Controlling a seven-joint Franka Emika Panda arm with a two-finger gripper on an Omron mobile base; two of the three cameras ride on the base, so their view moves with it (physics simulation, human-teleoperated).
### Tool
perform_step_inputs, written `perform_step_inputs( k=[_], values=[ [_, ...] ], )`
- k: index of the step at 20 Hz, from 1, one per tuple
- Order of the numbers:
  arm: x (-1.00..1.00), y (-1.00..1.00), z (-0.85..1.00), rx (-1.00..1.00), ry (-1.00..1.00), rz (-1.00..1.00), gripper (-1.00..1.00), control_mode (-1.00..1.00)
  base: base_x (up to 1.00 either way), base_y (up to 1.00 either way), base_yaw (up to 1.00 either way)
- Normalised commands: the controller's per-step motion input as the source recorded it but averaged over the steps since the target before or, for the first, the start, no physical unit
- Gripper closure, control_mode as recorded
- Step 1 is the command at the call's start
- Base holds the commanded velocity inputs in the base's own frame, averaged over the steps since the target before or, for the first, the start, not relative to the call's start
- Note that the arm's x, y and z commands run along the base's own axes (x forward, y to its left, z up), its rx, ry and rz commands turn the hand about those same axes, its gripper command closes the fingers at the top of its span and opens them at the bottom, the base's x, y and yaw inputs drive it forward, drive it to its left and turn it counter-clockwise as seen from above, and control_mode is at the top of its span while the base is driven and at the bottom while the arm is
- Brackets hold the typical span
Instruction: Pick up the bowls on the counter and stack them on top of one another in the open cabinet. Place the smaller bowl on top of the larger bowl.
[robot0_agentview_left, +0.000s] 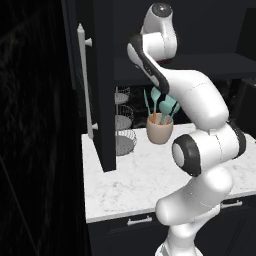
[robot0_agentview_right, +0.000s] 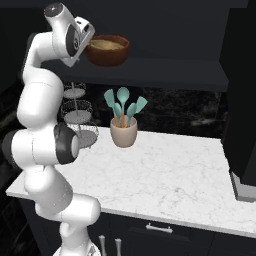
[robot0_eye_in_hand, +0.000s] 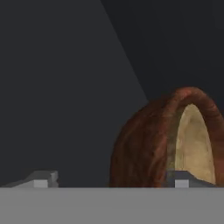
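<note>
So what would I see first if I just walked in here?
Probably the big white robot arm reaching up to the dark cabinet shelf, where a shiny reddish-brown bowl sits with a tan one inside it. Next, the beige cup of teal utensils on the white marble counter.

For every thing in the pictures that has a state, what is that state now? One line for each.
Larger bowl: upright on the cabinet shelf.
Smaller bowl: nested inside the larger bowl.
Open cabinet: door open.
Hand: open, fingers either side of the larger bowl's wall, not gripping.
Utensil cup: upright on the counter, teal utensils standing in it.
Wire rack: standing on the counter.
</note>
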Motion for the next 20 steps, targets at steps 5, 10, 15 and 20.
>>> perform_step_inputs(
  k=[5, 10, 15, 20],
  values=[
    [-1.0, 0.03, -0.71, 0.0, -0.02, 0.0, -1.0, -1.0, 0.0, 0.0, 0.0],
    [-1.0, 0.0, -0.77, 0.0, 0.0, 0.02, -1.0, -1.0, 0.0, 0.0, 0.0],
    [-1.0, 0.0, -0.84, 0.02, 0.05, 0.0, -1.0, -1.0, 0.0, 0.0, 0.0],
    [-0.87, -0.05, -1.0, 0.0, 0.25, 0.0, -1.0, -1.0, 0.0, 0.0, 0.0]
  ],
)
